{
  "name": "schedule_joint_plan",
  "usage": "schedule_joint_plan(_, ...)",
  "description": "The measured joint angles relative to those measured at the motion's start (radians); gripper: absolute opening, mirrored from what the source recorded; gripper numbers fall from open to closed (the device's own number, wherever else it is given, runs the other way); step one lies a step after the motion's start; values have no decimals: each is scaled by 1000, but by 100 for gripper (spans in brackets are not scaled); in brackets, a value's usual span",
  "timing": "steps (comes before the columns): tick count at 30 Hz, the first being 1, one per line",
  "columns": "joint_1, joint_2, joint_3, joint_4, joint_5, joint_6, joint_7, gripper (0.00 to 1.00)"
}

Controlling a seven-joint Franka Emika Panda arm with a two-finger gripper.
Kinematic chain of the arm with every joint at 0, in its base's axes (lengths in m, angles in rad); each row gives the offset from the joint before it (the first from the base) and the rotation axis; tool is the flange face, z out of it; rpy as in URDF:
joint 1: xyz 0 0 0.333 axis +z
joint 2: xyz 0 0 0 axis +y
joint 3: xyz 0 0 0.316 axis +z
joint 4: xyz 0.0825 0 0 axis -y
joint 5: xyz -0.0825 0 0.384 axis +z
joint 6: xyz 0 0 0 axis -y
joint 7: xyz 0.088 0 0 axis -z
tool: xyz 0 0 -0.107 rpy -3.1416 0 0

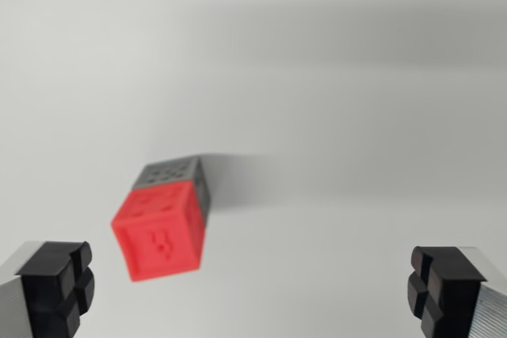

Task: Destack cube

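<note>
Status: destacking not yet begun, as far as this view shows. The red cube (161,231) and the grey cube (176,176) are in contact, face to face, as one stack seen from the wrist camera; from this angle the red one appears nearest the lens and so is judged the top cube, with the grey one beneath it.

End effector: the gripper (253,290) stands wide open and holds nothing. One black fingertip (57,286) shows at the wrist view's left lower corner, its partner at the right lower corner, with bare surface between them.

Position of the work: the stack lies ahead of the fingers and off toward the left fingertip, not centred between the jaws and well clear of both pads.

Remaining, by my judgement: centre the jaws over the stack, descend, close on the red cube alone, lift it off and set it down apart.

Surface: a plain, matt white table (356,116), uncluttered; a soft shadow trails from the stack. The picture is slightly blurred. Nothing of the room beyond is visible.
</note>
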Motion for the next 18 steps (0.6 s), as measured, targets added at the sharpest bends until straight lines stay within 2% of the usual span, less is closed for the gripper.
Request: schedule_joint_plan(18,22,-53,18,-178,10,138,-34,100)
